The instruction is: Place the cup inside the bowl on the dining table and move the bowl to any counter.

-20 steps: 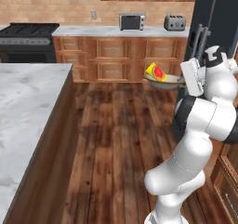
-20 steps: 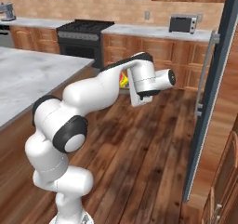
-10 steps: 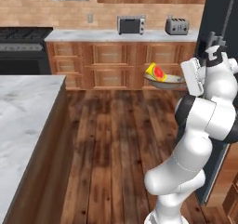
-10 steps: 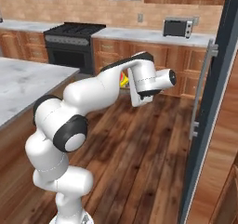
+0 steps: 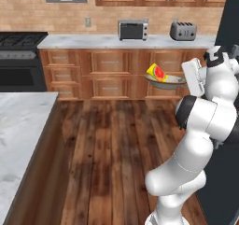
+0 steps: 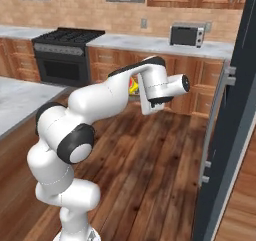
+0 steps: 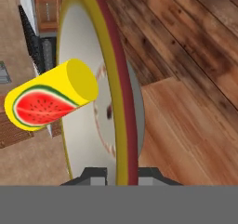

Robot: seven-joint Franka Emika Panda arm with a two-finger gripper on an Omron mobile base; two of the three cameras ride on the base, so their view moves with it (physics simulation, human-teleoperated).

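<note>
Cup (image 7: 51, 99): watermelon-slice picture, no legible writing; lies in bowl (image 7: 122, 97).

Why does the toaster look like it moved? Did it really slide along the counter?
No. The toaster sits in the same spot beside the microwave on the counter. The whole picture shifted because the base drove, so the camera moved.

Yellow cup (image 7: 51, 96) with red-green watermelon print; bowl (image 7: 100, 102) grey inside, yellow-maroon rim; white-grey marble surface (image 5: 107, 41); brown wood floor (image 5: 107, 144).
</note>
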